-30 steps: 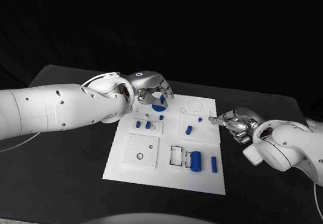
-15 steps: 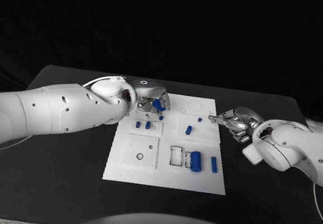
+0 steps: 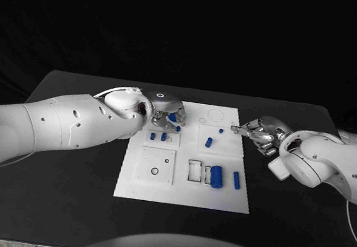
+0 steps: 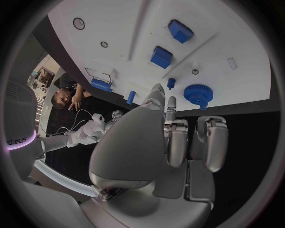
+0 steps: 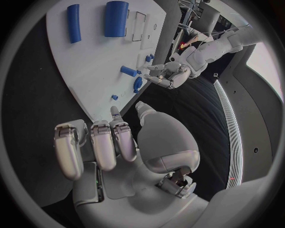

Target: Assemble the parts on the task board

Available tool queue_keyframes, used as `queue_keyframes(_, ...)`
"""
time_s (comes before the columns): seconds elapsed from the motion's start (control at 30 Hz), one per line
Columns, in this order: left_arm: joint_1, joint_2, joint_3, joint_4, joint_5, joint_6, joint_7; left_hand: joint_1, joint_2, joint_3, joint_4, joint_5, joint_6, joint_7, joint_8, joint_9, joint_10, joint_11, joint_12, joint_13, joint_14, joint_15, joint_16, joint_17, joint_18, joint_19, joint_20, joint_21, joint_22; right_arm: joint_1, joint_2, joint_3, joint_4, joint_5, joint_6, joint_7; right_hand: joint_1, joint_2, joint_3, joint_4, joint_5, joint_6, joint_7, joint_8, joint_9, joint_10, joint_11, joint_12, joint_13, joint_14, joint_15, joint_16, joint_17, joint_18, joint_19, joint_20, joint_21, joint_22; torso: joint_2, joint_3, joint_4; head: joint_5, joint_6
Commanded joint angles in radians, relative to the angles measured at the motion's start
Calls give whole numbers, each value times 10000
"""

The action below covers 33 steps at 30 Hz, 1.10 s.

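The white task board [image 3: 184, 183] lies in the middle of the table. My left hand [image 3: 164, 105] hovers over its far left corner, fingers curled in and holding nothing. Just beyond the fingertips a round blue toothed part [image 3: 175, 117] [image 4: 197, 93] lies on the board, with a small blue peg [image 4: 171, 83] beside it. Two blue blocks [image 4: 161, 57] sit further in. My right hand [image 3: 258, 133] hovers at the board's right edge, fingers curled [image 5: 101, 145], empty. A thick blue cylinder [image 3: 217, 177] [image 5: 116, 18] and a slim one [image 3: 237, 181] [image 5: 73, 23] lie near the front right.
Other small blue parts stand mid-board [image 3: 209, 143] and left of centre [image 3: 158, 137]. A recessed square plate with a hole [image 3: 157, 165] and a rectangular slot [image 3: 194, 170] lie toward the front. Black table [image 3: 70, 195] surrounds the board.
My left hand has come down and nearer, its fingers drawn in from a spread pose above the toothed part. The right hand and the parts have not moved.
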<state>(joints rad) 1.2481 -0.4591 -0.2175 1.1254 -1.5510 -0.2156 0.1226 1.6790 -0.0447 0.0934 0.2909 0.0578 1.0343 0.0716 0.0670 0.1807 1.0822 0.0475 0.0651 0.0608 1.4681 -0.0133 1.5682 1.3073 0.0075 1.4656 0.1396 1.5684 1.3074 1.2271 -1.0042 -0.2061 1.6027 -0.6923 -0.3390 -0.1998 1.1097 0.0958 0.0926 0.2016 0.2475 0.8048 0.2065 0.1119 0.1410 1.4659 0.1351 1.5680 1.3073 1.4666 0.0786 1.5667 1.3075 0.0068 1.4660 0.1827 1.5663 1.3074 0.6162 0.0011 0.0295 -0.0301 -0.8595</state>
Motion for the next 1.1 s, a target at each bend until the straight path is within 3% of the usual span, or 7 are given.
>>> queue_keyframes(0.03,-6,56,8,-26,-208,198,-211,13,21,164,-4,-45,-151,74,-55,-97,-298,-63,-53,-11,1027,-121,26,2635,-75,1052,-82,24,2634,-7,4,-2,20,-25,90,27,-18,99,-19,14,33,0,92,40,12,1049,101,28,2635,1042,55,41,2633,-68,1048,70,45,2634,0,6,-2,-22,-6)
queue_keyframes(0.47,-9,350,7,-321,-509,295,-479,215,-66,528,-35,-51,-573,12,-50,-383,-924,-169,-42,-5,1027,-194,26,2635,-75,1052,-101,24,2634,-7,9,-2,30,-25,181,-63,-19,98,-25,18,42,6,96,48,16,1049,104,28,2635,1042,57,41,2633,-68,1048,72,45,2634,0,4,-1,-50,1)
queue_keyframes(1.1,-15,673,5,-788,-565,798,-345,283,10,842,-32,-53,-372,-15,39,-437,-726,-188,38,12,1027,-201,26,2635,-75,1052,-93,24,2634,-7,42,-2,11,-25,220,-78,-19,98,-25,18,42,6,96,48,16,1049,104,28,2635,1042,57,41,2633,-68,1048,72,45,2634,-9,7,5,-24,-18)
